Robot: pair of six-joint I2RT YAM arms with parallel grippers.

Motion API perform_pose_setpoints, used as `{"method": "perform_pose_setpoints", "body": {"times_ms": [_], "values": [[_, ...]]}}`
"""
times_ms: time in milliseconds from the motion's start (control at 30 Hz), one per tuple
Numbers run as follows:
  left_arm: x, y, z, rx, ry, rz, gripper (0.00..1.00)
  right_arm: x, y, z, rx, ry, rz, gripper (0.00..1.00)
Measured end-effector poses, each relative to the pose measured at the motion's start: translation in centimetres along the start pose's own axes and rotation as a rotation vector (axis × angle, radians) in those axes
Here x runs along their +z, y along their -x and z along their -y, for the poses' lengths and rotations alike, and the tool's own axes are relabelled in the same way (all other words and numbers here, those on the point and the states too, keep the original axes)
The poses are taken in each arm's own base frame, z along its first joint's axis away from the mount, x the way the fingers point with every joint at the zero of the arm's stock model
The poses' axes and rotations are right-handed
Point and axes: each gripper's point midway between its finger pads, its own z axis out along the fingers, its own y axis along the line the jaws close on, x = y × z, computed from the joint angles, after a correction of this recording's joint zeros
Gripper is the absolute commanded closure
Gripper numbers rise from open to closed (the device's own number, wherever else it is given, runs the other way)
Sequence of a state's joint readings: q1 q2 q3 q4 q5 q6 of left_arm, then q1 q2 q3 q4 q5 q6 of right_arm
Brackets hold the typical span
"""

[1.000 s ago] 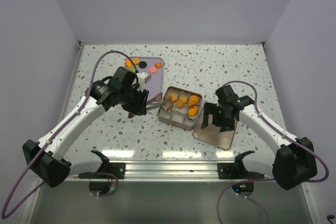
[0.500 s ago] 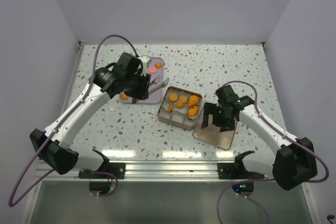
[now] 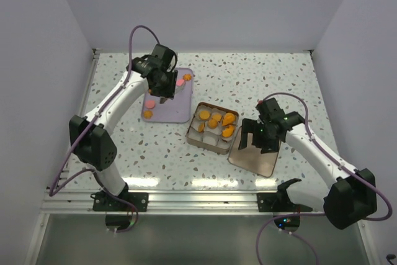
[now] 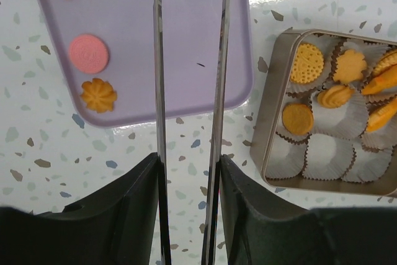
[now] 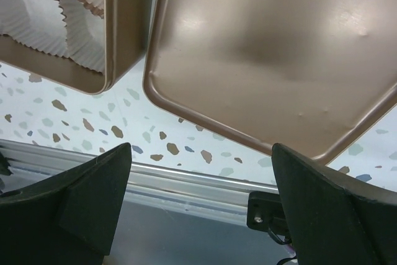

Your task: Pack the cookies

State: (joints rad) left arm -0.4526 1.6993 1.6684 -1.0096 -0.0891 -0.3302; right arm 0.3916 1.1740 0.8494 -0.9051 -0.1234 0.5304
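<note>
Left wrist: your left pincer point(image 4: 189, 184) clamps empty tongs point(image 4: 218, 91); cookies point(image 4: 88, 54) look light and brittle, so nip rims gently; right pincer point(image 5: 201, 150) gapes wide.

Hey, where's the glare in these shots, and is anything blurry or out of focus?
Top view: bright light streaks on the table near its front edge. Left wrist view: a glare patch on the table at top right; cookies crisp. Right wrist view: soft sheen on the tin lid; the gripper fingers are dark, with little detail.
</note>
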Motion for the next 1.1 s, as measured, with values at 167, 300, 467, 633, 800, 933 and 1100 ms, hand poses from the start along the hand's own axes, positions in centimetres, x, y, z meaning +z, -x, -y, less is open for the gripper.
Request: {"method": "perform_pose_setpoints", "body": {"times_ms": [167,300,467,633,800,933,1100], "values": [[2.8,-0.4,-0.2,0.011,0.035,-0.057,0.53,-0.5,0.0,0.0,-0.001,0.003,0.009,0.01],[4.6,-1.1,-0.5,0.020,0.061,-0.100,0.51,-0.6,-0.2,0.1,0.000,-0.002,0.003,0.01],[5.8,-1.4,-0.7,0.022,0.075,-0.122,0.50,-0.5,-0.2,0.2,0.001,-0.009,0.003,0.01],[7.2,-1.1,-0.9,0.014,0.081,-0.129,0.51,-0.5,-0.1,0.5,0.001,-0.026,0.008,0.01],[8.5,-0.6,-1.3,0.000,0.081,-0.139,0.54,-0.4,-0.2,0.7,0.002,-0.036,0.004,0.01],[9.0,-0.4,-1.5,-0.008,0.073,-0.142,0.63,-0.2,-0.3,0.9,0.003,-0.048,-0.006,0.01],[8.9,0.2,-1.6,-0.008,0.060,-0.133,0.68,-0.1,-0.2,1.1,0.004,-0.062,-0.005,0.01]]}}
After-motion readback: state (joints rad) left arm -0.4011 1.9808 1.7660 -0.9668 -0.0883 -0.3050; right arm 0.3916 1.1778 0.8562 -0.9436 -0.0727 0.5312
